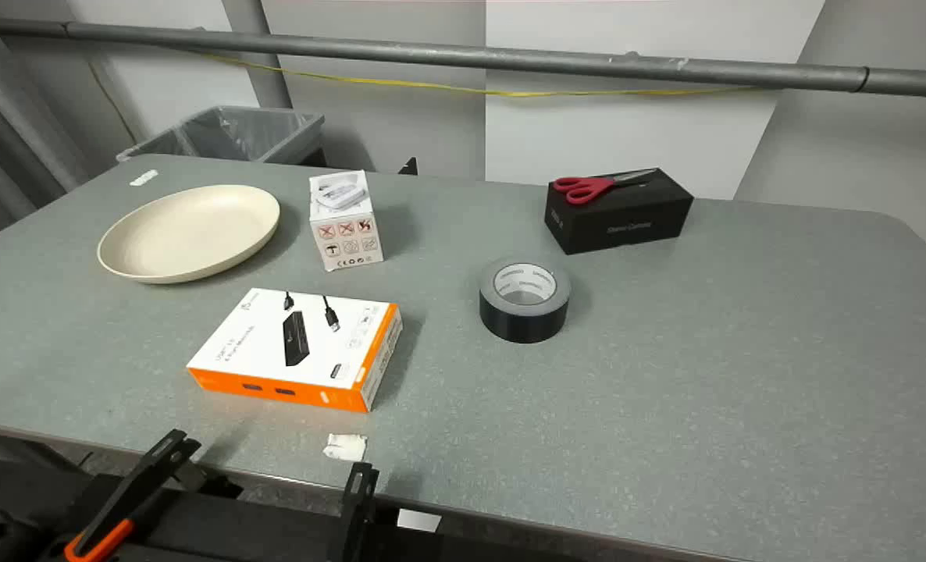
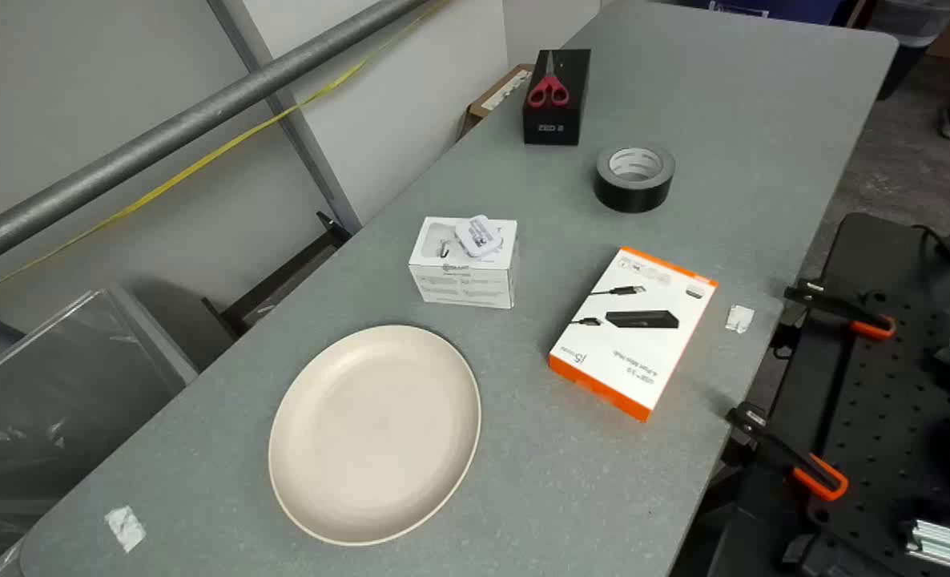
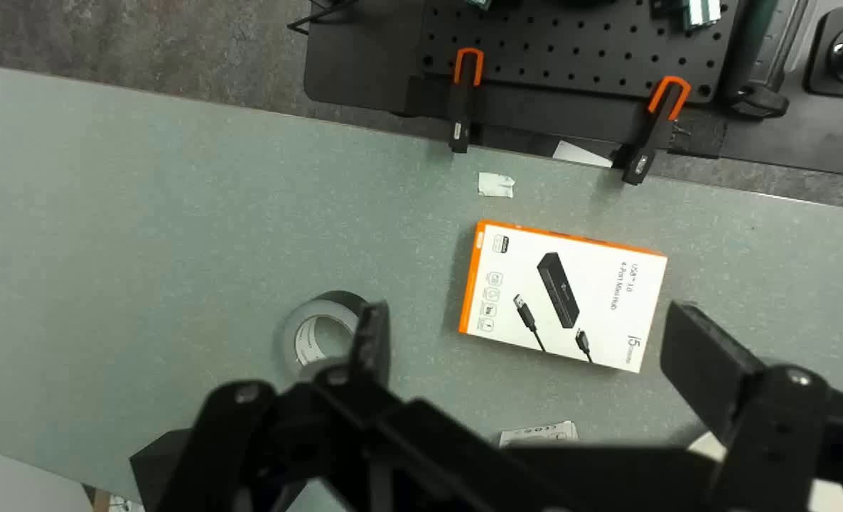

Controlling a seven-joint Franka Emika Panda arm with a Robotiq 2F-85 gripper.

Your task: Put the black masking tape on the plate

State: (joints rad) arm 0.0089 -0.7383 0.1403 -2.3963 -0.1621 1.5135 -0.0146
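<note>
The black masking tape [image 1: 524, 321] lies flat on the grey table, its hollow centre facing up. It also shows in an exterior view [image 2: 634, 195] and in the wrist view [image 3: 322, 308], where the left finger partly covers it. The cream plate [image 1: 190, 230] rests at the far end of the table and is bare. It also shows in an exterior view [image 2: 375, 437]; in the wrist view only slivers of the plate [image 3: 709, 446] show behind the right finger. My gripper [image 3: 528, 331] is open and empty, above the table, its fingers wide apart. It is out of view in both exterior views.
A flat white and orange box [image 1: 291, 347] lies between the tape and the plate. A small white box [image 1: 346, 226] with a white item on top stands near the plate. A black box [image 1: 619, 222] carries red scissors [image 1: 584, 190]. Clamps [image 3: 460, 107] grip the table edge.
</note>
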